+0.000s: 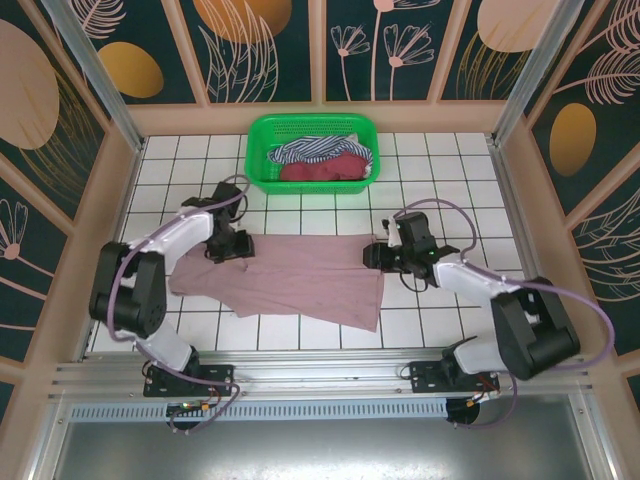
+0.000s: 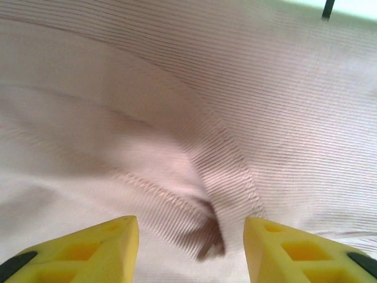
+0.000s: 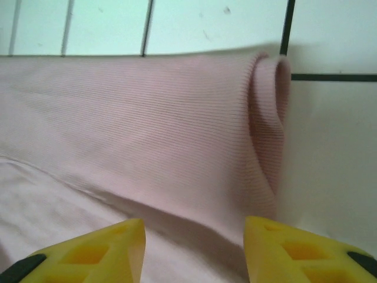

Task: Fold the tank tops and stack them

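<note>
So the mauve-pink tank top is lying flat on the tiled table, long axis running left to right across the front of both arms, and that's really the whole story for the next fold. The left gripper sits at the top's left end along the far edge, and the right gripper sits at the right end, also on the far edge, so each arm has its own end and neither has to reach across. In the left wrist view the yellow fingers are spread apart with ribbed cloth and a little bunched seam lying between and just ahead of them, nothing pinched as far as I can see. Same deal on the right: the fingers are apart, with a rolled hem edge just ahead and a bit toward the right finger. My guess is each jaw needs to close on that far edge and pull it toward the near side. The striped top and maroon top are heaped in the green basket at the back, not yet folded.
</note>
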You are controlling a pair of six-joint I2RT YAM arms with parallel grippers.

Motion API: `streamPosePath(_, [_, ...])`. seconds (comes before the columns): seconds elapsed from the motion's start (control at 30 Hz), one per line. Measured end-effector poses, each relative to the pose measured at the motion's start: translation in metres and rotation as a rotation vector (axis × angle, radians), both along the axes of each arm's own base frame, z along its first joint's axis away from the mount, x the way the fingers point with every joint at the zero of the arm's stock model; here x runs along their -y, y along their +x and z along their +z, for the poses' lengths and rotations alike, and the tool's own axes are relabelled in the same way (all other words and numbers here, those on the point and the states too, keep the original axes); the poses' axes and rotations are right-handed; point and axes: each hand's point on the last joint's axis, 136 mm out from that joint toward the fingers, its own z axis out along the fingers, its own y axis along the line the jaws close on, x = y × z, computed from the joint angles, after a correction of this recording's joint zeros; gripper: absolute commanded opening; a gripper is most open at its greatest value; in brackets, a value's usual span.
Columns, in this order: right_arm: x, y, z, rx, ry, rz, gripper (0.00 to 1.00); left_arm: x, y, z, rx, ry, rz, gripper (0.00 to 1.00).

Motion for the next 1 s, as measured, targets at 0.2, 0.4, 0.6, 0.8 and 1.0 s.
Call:
streamPosePath(0.2, [-0.033,-0.058,0.029,-0.07,0.042,0.039,0.57,-0.017,-0.042,0.009,-0.001,-0.039,0.136,0.53])
streamPosePath(0.4, [-0.041,-0.125,0.019,-0.224,-0.002,0.029,0.59,-0.012,-0.096,-0.017,-0.14,-0.085,0.211,0.54])
streamPosePath(0.6, [-0.026,-0.173,-0.011,-0.354,-0.129,-0.012,0.62,0.008,-0.138,-0.024,-0.208,-0.155,0.222,0.54])
streamPosePath(0.8, [-0.006,-0.182,-0.041,-0.412,-0.205,-0.086,0.64,0.023,-0.156,-0.032,-0.249,-0.205,0.241,0.55])
streamPosePath(1.0, [-0.015,-0.177,-0.044,-0.401,-0.187,-0.082,0.59,0.033,-0.15,-0.035,-0.232,-0.237,0.243,0.54])
